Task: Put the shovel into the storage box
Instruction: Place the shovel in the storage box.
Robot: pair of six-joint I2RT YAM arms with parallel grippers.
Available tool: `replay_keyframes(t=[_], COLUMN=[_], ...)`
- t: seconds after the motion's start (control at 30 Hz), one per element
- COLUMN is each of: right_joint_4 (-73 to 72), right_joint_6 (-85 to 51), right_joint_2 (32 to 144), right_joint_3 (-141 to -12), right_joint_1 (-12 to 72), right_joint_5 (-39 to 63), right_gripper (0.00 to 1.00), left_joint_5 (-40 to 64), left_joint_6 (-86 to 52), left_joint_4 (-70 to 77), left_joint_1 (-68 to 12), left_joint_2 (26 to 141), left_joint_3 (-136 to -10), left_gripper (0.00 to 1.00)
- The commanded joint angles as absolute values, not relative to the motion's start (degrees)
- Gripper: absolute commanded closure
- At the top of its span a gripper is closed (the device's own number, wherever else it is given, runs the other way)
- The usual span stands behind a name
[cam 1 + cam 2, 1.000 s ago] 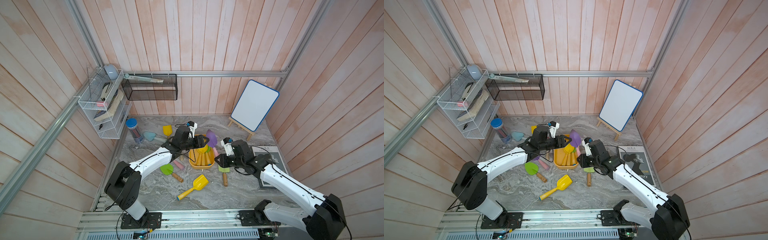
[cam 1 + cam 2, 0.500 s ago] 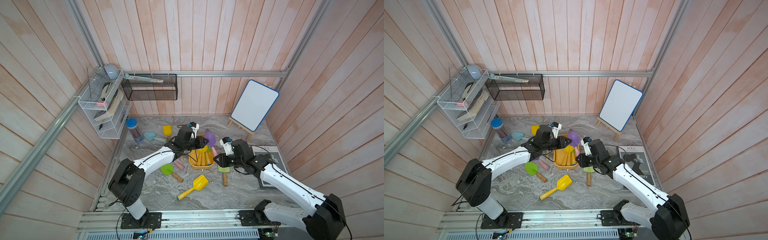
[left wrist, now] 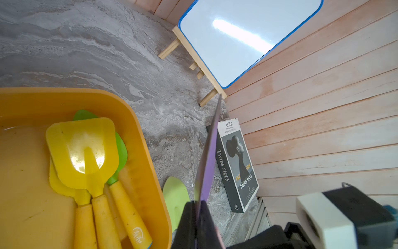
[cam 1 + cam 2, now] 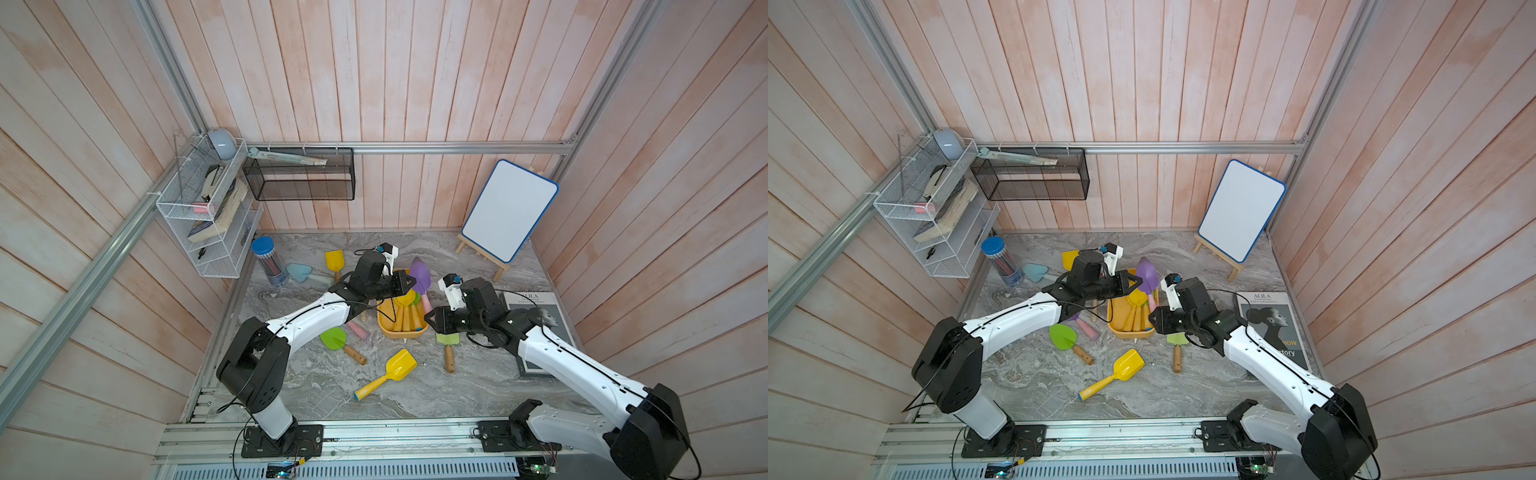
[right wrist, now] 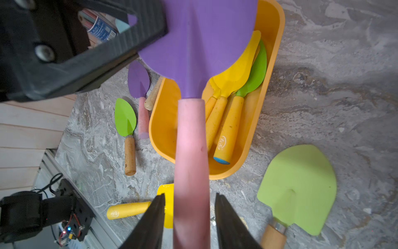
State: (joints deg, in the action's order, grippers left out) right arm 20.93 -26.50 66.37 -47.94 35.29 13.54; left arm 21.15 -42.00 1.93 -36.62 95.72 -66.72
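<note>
A purple shovel (image 4: 419, 274) with a pink handle (image 5: 191, 161) hangs tilted over the far right side of the yellow-orange storage box (image 4: 384, 324). My left gripper (image 4: 409, 282) is shut on the thin edge of its purple blade (image 3: 207, 163). My right gripper (image 5: 190, 195) is open, its fingers standing on either side of the pink handle with a gap on each side. In the storage box (image 5: 273, 43) lie two yellow shovels (image 5: 234, 75) and a green one (image 5: 257, 73).
Loose shovels lie around the box: yellow (image 4: 392, 370), green with a wooden handle (image 4: 334, 338), light green (image 4: 448, 340), purple (image 5: 139, 79), another yellow (image 4: 334, 262), light blue (image 4: 300, 271). A pencil jar (image 4: 268, 262), whiteboard easel (image 4: 509, 210) and book (image 4: 536, 316) stand at the sides.
My left gripper has closed on the purple blade. My right gripper's jaws have parted from the pink handle. The shovel has stayed above the box.
</note>
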Motion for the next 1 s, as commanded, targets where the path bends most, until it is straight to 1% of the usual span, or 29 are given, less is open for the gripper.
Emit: replay_keyframes(t=[0.0, 0.33, 0.7, 0.97], right_joint_4=[21.3, 21.3, 21.1, 20.6], right_joint_6=[-26.0, -26.2, -26.0, -26.0], right_joint_2=[65.2, 64.3, 64.6, 65.6], right_joint_3=[-49.7, -48.3, -47.5, -47.4], right_joint_1=[35.6, 35.6, 35.6, 35.6], right_joint_5=[12.9, 11.9, 11.4, 11.4], right_gripper=[0.48, 0.47, 0.47, 0.47], left_joint_5=[20.1, 16.5, 9.1, 2.6], left_joint_6=[-39.5, -30.8, -22.6, -20.0], left_joint_4=[0.9, -8.8, -22.3, -27.2], left_joint_1=[-35.4, -31.3, -31.1, -31.1], left_joint_2=[96.4, 98.7, 105.7, 107.5], left_joint_3=[-67.7, -74.2, -83.5, -86.7], left_gripper=[1.00, 1.00, 1.00, 1.00])
